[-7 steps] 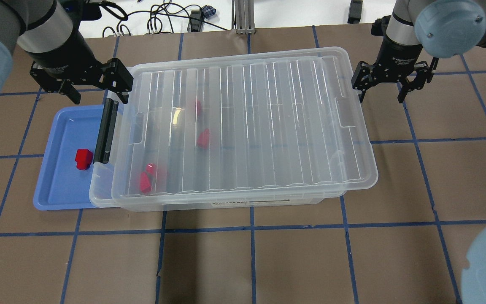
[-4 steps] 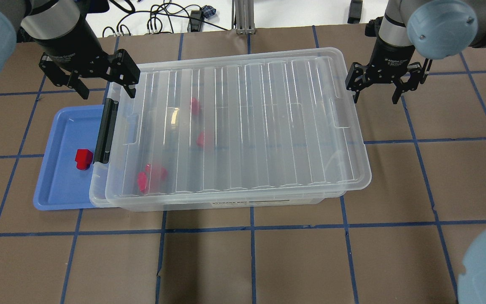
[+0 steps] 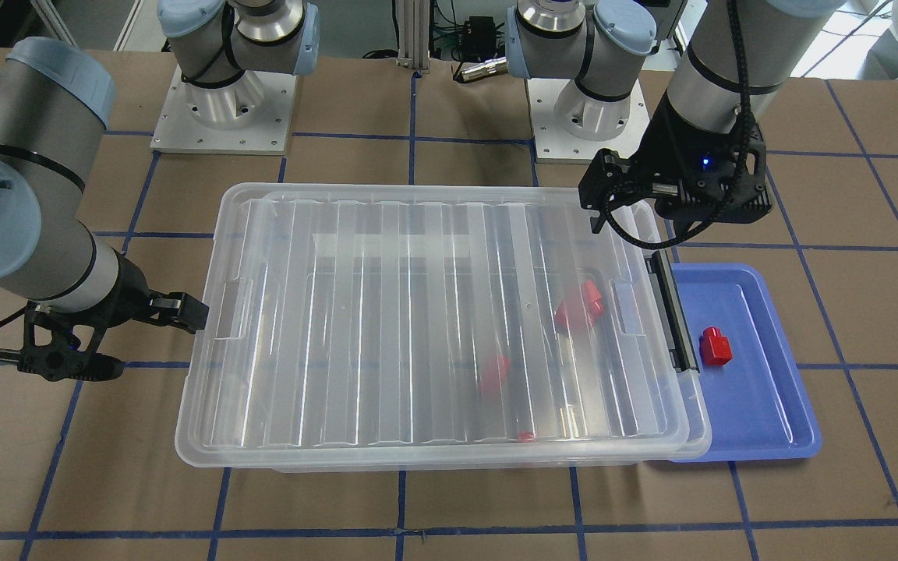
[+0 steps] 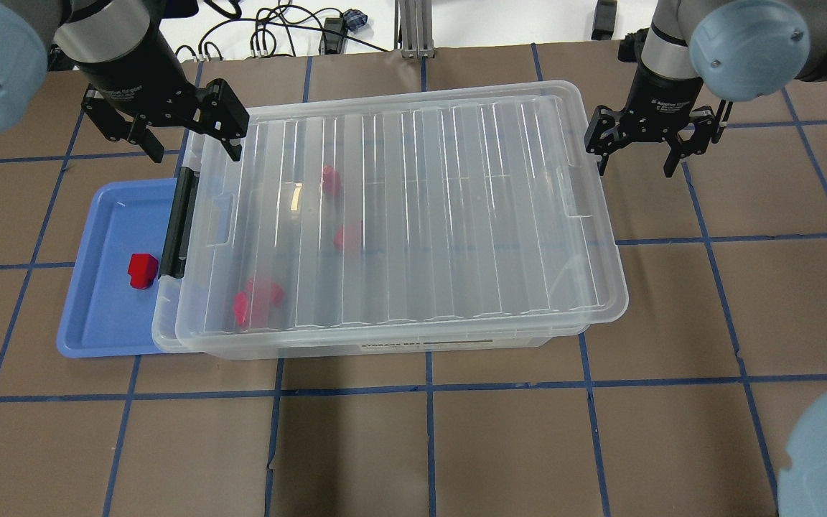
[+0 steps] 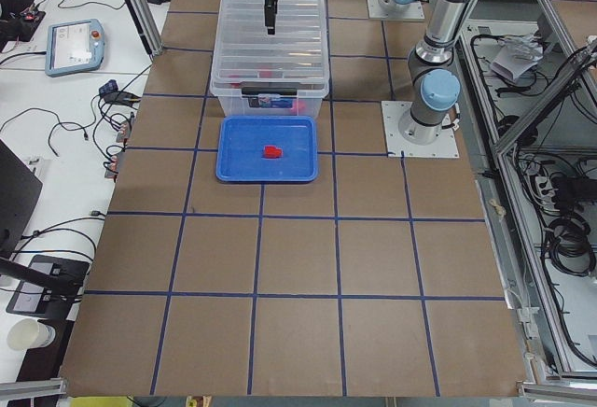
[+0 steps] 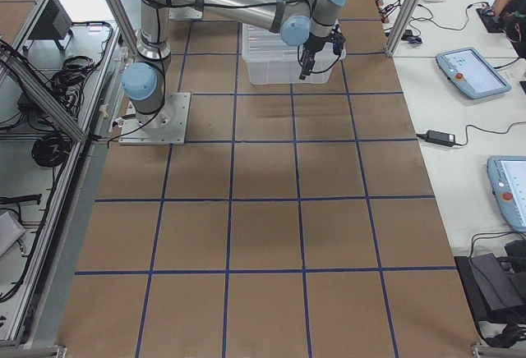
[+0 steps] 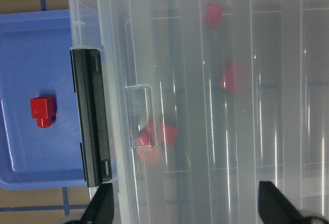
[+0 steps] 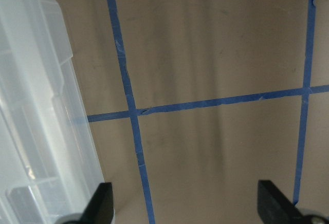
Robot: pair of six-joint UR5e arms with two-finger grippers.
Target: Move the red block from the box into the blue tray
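The red block (image 4: 142, 270) lies in the blue tray (image 4: 105, 316), next to the box's black latch (image 4: 178, 222); it also shows in the front view (image 3: 715, 347) and in the left wrist view (image 7: 42, 111). The clear box (image 4: 399, 215) stands beside the tray with its ribbed lid on it, slightly askew. Several red pieces (image 4: 255, 301) show through the lid. My left gripper (image 4: 191, 147) is open and empty above the box's far latch-end corner. My right gripper (image 4: 634, 169) is open and empty beyond the box's other end.
The box's latch end overhangs the tray's rim (image 3: 761, 405). Brown table with a blue tape grid (image 8: 133, 116) lies all around. Cables and a metal post (image 4: 413, 29) are past the far edge.
The lid has slid left, toward the latch end, and now sits squarer on the box. Both grippers have moved only slightly, the left one to the right. Both stay open.
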